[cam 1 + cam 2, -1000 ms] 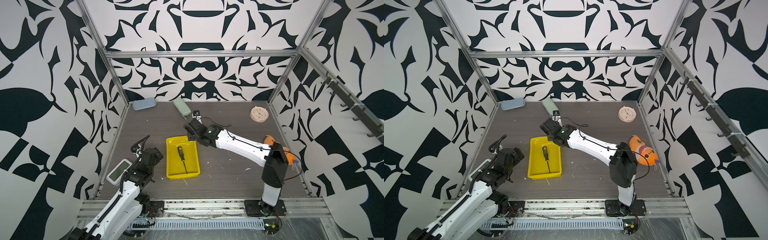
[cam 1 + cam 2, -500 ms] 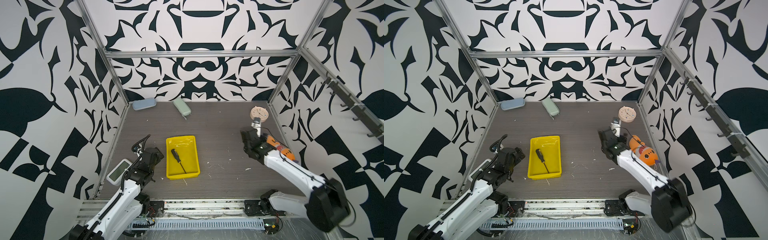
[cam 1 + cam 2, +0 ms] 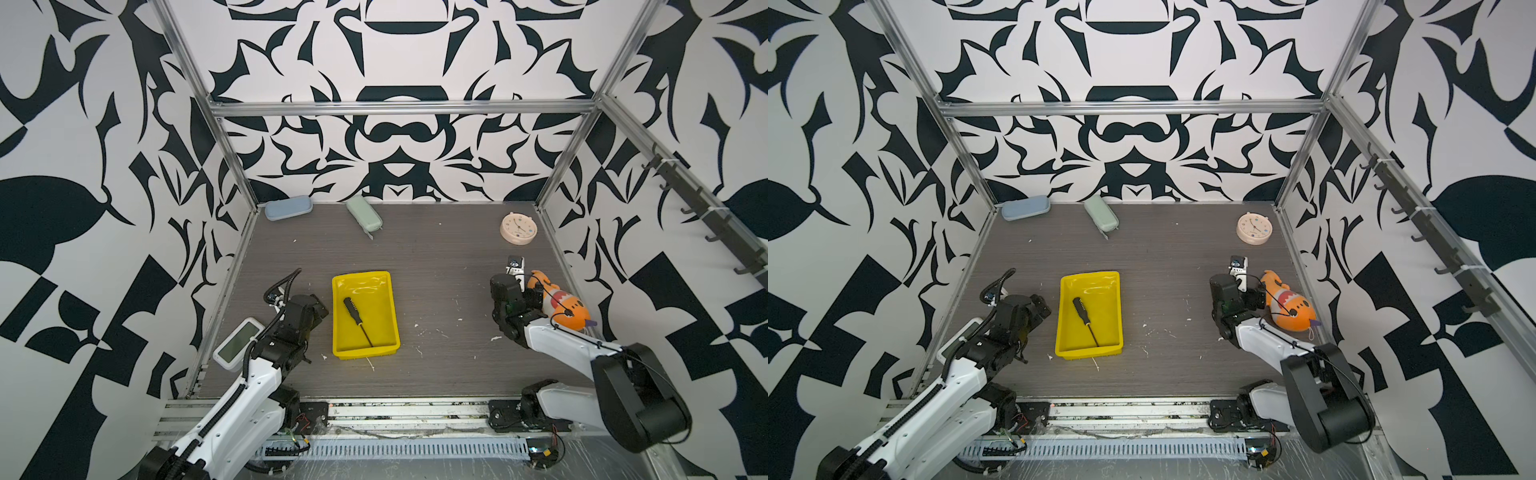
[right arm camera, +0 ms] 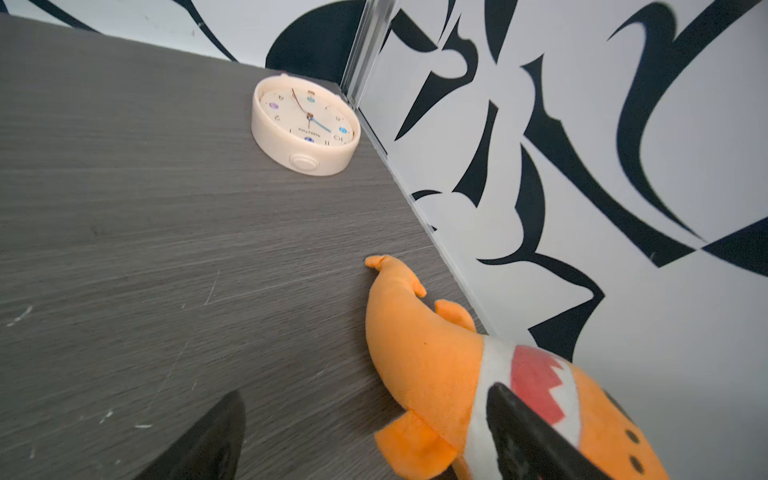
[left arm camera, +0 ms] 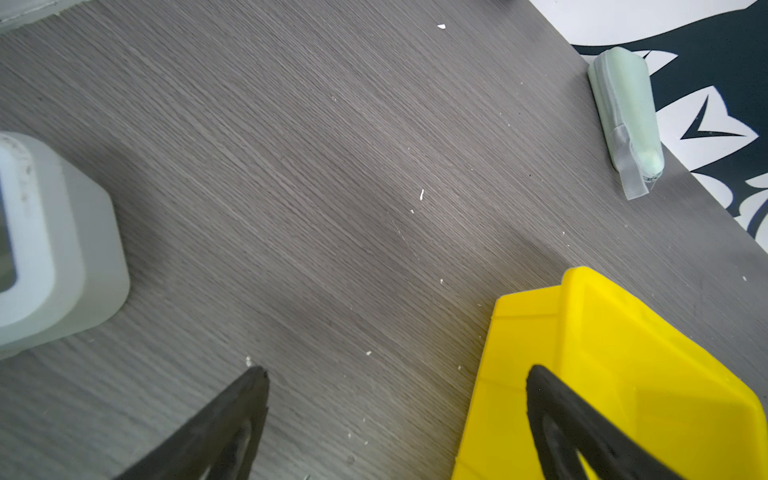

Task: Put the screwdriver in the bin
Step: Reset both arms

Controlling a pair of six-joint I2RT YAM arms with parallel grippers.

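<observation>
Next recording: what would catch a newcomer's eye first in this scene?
The bold black-and-white patterned walls enclosing the dark table dominate. Against them, the bright yellow bin near the table's front middle stands out, with the black-handled screwdriver lying diagonally inside it. An orange plush toy by the wall on the robot's right is the other colour spot.

Both arms: white shells, bulky black joints. The left arm, lower left in both top views, carries a ribbed black hose; the right arm, lower right, thin black wires. The left gripper and right gripper have black tapered fingers.
</observation>
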